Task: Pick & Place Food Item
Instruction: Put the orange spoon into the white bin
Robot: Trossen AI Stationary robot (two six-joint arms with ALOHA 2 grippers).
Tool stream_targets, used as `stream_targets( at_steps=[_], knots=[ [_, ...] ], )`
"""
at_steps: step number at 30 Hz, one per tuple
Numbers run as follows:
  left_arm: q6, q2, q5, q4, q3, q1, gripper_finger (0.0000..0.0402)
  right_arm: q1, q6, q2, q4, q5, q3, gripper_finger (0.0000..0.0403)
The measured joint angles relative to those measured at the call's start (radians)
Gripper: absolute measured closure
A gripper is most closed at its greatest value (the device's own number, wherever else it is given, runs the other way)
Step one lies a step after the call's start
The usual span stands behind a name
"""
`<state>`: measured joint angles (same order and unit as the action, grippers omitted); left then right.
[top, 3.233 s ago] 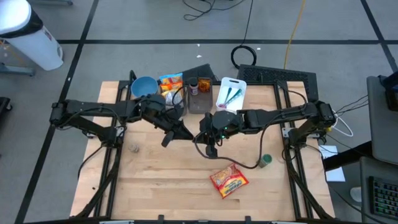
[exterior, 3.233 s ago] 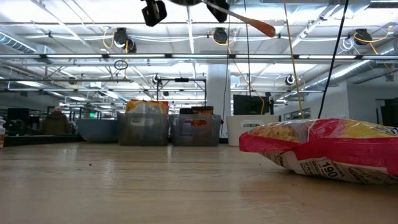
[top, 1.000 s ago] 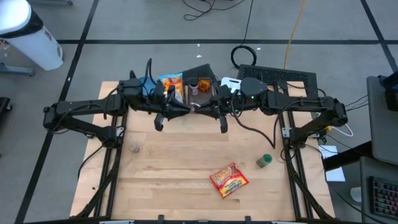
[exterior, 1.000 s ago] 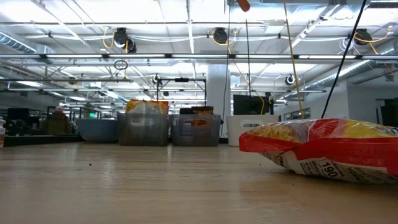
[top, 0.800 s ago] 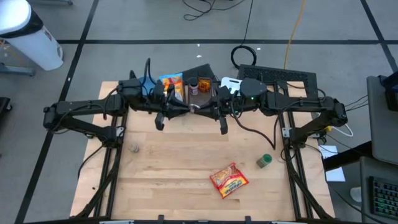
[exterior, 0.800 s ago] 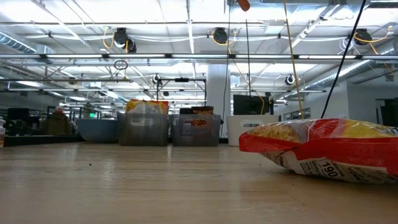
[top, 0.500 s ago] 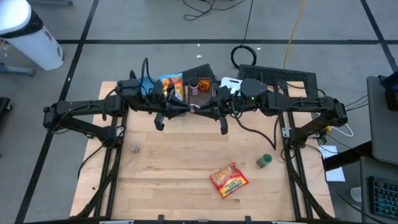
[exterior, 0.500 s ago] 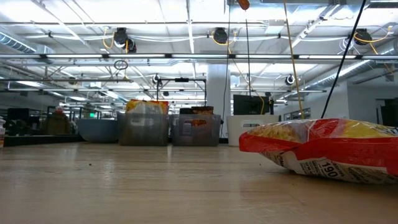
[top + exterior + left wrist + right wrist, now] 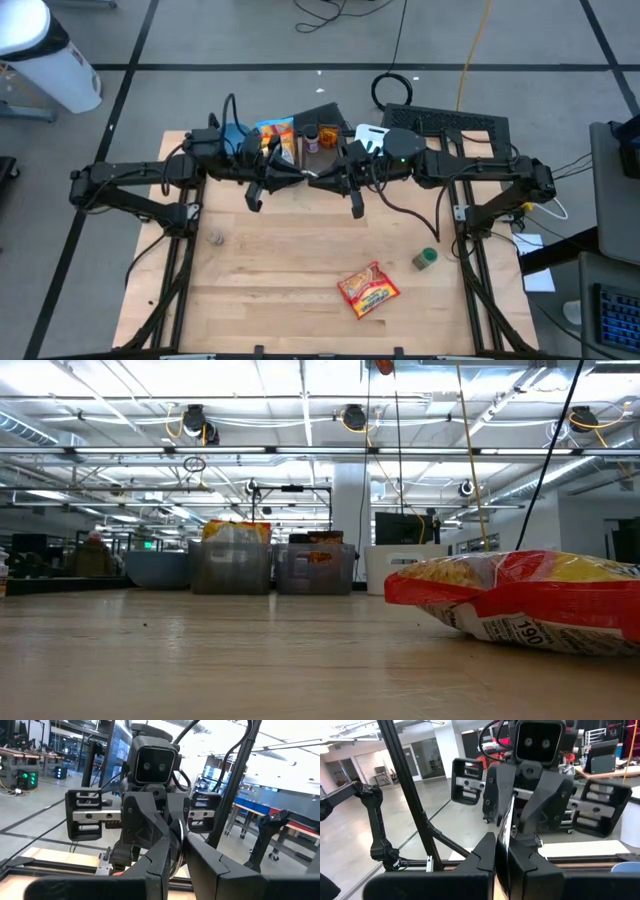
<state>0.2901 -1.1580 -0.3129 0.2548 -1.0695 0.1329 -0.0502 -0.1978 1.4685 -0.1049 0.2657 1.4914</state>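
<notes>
Eyeing packet (image 9: 368,290): light, crinkly, slippery | pinch an edge seam | right tool (image 9: 312,175) shut; left tool (image 9: 303,176) grip: cannot tell.

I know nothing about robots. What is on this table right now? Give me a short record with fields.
Left pincer: raised over the table's back middle, facing the right one
Right pincer: shut, almost tip to tip with the left
Snack packet: red and yellow, flat on the table near the front, untouched
Green item: right of the packet, apart from it
Back edge: blue bowl, white board
</notes>
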Motion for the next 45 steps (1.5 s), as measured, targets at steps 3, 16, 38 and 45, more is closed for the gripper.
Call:
stream_targets(
  at_steps=[3, 16, 38, 45],
  knots=[
    [0.000, 0.000, -0.007, -0.016, 0.000, 0.000, 0.0339, 0.000, 0.000, 0.000, -0.008, 0.000, 0.000, 0.0399],
    [0.001, -0.001, -0.008, -0.036, 0.000, -0.005, 0.0339, 0.006, 0.000, -0.002, -0.054, -0.003, 0.000, 0.0399],
    [0.035, -0.062, -0.036, 0.087, 0.000, -0.029, 0.0339, 0.007, -0.002, -0.003, -0.043, 0.005, 0.001, 0.0399],
    [0.038, -0.063, -0.043, 0.091, 0.000, -0.029, 0.0350, 0.007, -0.012, -0.003, -0.048, 0.002, 0.001, 0.0399]
  ],
)
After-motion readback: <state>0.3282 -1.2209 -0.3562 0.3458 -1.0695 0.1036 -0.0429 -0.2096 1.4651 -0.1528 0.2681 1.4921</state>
